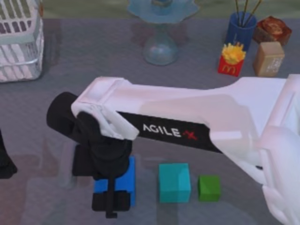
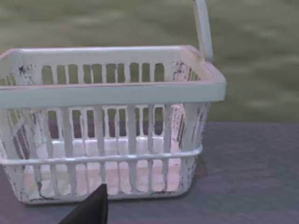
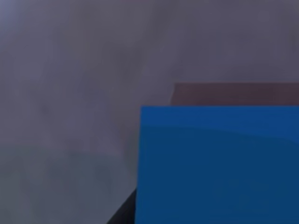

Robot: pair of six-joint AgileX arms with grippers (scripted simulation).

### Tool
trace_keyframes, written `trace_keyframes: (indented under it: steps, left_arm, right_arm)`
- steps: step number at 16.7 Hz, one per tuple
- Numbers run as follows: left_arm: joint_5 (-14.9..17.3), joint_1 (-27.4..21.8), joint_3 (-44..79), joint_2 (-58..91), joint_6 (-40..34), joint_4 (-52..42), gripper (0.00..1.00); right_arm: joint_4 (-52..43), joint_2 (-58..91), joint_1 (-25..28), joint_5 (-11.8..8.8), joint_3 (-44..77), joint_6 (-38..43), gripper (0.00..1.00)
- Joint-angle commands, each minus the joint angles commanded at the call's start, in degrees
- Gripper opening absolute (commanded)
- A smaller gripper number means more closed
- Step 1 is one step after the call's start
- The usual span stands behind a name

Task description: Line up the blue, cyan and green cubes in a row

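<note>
Near the table's front edge, three cubes stand in a row. The blue cube point(image 1: 130, 180) is leftmost, the cyan cube point(image 1: 174, 183) is in the middle and the small green cube point(image 1: 209, 188) is on the right. My right arm reaches across from the right, and its gripper point(image 1: 111, 199) hangs over the blue cube, covering most of it. In the right wrist view the blue cube point(image 3: 219, 163) fills the near field with one dark finger point(image 3: 126, 212) pressed against its side. My left arm point(image 1: 3, 161) is parked at the left edge, its gripper open.
A white slatted basket point(image 1: 18, 42) point(image 2: 107, 88) stands at the back left. A glass stand point(image 1: 160, 42) is at the back centre. Back right hold a dark blue cup with sticks point(image 1: 240, 28), a fries box point(image 1: 232, 58) and two brown boxes point(image 1: 268, 58).
</note>
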Motion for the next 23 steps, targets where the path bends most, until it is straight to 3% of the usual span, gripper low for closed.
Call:
trace_keyframes:
  steps: [9,19,23]
  left_arm:
    - [0.0,0.0,0.0,0.0,0.0,0.0,1.0]
    - [0.0,0.0,0.0,0.0,0.0,0.0,1.0]
    - [0.0,0.0,0.0,0.0,0.0,0.0,1.0]
  right_arm:
    - [0.0,0.0,0.0,0.0,0.0,0.0,0.98]
    - [-0.2,-0.03,-0.05,-0.01,0.2,-0.06,1.0]
    - [-6.79,-0.64,0.25,-0.08,6.22,-0.15,1.0]
